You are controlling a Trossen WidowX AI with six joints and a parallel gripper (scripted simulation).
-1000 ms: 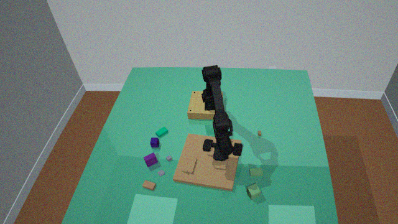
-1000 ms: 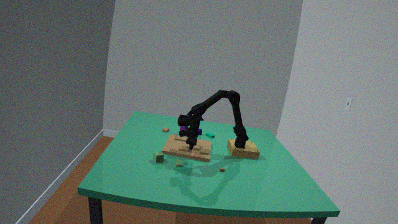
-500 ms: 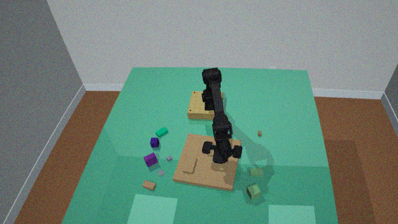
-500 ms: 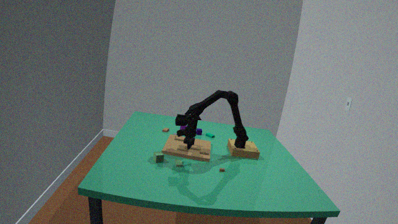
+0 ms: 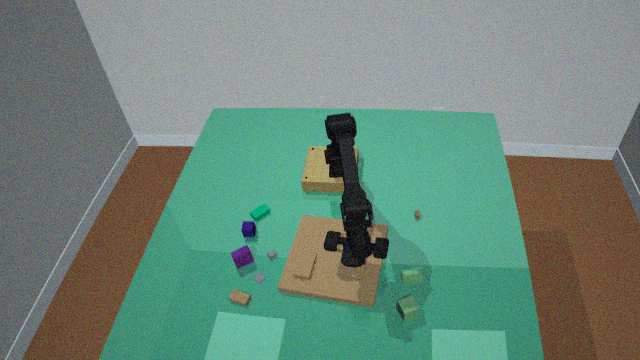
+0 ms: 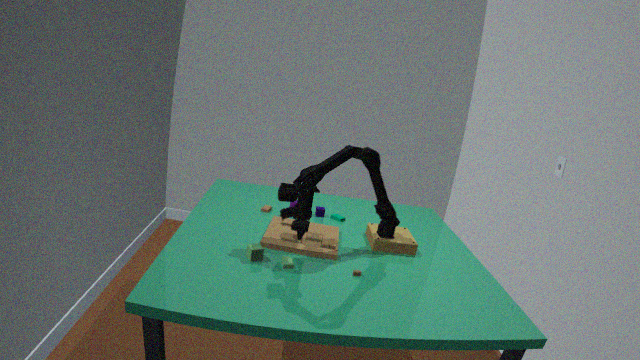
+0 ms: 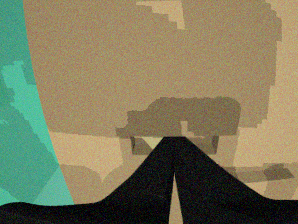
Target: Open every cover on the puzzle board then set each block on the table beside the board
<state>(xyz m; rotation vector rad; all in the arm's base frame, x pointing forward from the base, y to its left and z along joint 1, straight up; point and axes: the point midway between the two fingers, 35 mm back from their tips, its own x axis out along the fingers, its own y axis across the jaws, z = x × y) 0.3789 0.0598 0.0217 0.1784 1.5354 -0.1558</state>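
Note:
The tan puzzle board (image 5: 332, 260) lies in the middle of the green table; it also shows in the exterior view (image 6: 301, 237). My gripper (image 5: 352, 261) points straight down over the board's right part, shut with nothing between the fingers. In the wrist view the closed fingertips (image 7: 174, 144) sit right at a darker tan cover (image 7: 182, 117) on the board surface. One cover (image 5: 305, 267) on the board's left part lies in line with the board's edges. The wells under my hand are hidden by the arm.
Left of the board lie a green block (image 5: 260, 211), two purple blocks (image 5: 248, 228) (image 5: 242, 256), two small pinkish blocks (image 5: 271, 254) (image 5: 258, 277) and a tan block (image 5: 240, 297). Right of it lie two olive blocks (image 5: 411, 275) (image 5: 408, 306) and a small tan block (image 5: 417, 214). The arm's base plate (image 5: 325, 170) stands behind.

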